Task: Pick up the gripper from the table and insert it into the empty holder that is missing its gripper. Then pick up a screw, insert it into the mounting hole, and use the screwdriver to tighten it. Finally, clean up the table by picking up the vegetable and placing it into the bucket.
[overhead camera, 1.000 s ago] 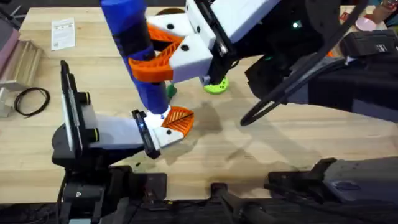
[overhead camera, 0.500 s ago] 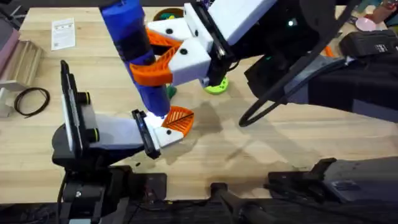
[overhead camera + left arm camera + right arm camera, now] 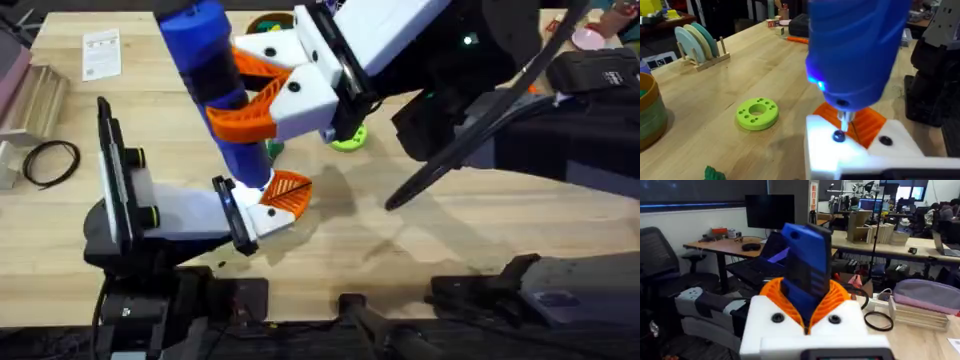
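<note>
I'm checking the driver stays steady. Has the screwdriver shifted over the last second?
Yes, slightly: the screwdriver's top has tilted left, toward the white card.

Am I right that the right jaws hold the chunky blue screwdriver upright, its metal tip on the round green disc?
Not the disc. In the left wrist view the chunky blue screwdriver's tip sits on a dark screw in the white holder; the round green disc lies apart.

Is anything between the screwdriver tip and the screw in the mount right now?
Nothing visible. In the left wrist view the screwdriver tip comes straight down onto the screw in the white mount, with nothing between them.
</note>
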